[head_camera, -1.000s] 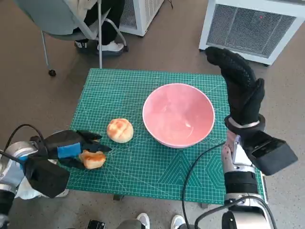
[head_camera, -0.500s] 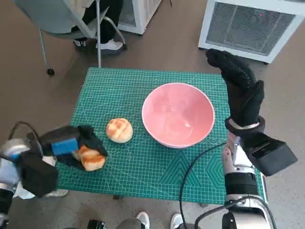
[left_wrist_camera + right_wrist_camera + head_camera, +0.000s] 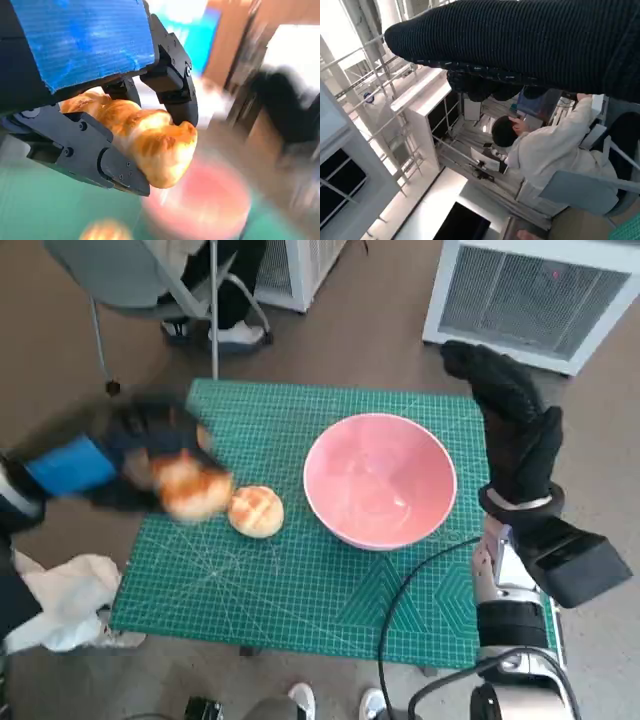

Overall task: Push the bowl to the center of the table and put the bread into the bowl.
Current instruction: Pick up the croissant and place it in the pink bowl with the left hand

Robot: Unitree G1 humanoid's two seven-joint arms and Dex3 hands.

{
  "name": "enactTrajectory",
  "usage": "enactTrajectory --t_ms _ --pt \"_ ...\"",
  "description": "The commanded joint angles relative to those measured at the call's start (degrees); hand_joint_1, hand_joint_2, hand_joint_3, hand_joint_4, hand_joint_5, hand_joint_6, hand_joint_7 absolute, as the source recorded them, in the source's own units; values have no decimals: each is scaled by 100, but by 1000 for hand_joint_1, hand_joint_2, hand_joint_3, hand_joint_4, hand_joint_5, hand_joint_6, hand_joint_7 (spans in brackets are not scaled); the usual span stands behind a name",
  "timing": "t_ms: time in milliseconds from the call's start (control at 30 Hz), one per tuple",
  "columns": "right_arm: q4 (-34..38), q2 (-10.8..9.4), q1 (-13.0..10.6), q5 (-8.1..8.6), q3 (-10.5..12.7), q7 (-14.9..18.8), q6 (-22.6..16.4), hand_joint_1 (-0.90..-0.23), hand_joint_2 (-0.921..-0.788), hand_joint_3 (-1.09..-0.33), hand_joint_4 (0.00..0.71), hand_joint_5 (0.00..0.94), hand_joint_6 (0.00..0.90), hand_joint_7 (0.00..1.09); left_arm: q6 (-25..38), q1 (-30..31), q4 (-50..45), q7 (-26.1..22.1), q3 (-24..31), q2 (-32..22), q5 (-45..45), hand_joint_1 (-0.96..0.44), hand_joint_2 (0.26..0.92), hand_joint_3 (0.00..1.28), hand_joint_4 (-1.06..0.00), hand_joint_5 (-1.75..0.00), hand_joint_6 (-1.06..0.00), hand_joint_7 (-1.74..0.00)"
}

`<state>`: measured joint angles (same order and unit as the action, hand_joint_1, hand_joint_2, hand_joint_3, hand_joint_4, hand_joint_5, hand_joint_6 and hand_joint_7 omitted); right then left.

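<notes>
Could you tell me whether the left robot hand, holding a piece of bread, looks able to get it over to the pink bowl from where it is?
Probably yes. The left robot hand holds the bread up beside the bowl, whose open top faces up. Only the second bun lies between them, low on the mat.

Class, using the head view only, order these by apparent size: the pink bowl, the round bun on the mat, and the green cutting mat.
1. Green cutting mat
2. Pink bowl
3. Round golden bun

The floor [image 3: 90, 350] is brown. A grey chair [image 3: 150, 275] and white boxes with vents [image 3: 530, 295], maybe heaters, stand behind the green worktop [image 3: 300, 580].
</notes>
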<state>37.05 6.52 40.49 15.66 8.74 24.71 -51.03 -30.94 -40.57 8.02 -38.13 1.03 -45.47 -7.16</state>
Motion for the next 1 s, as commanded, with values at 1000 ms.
enactTrajectory --t_ms 1000 --pt "-211 146 -305 37 71 34 74 -630 -921 -709 383 0 190 358 -1203 -2686 4885 769 -2313 2980 2925 -1 920 90 -578 -1212 -686 -1172"
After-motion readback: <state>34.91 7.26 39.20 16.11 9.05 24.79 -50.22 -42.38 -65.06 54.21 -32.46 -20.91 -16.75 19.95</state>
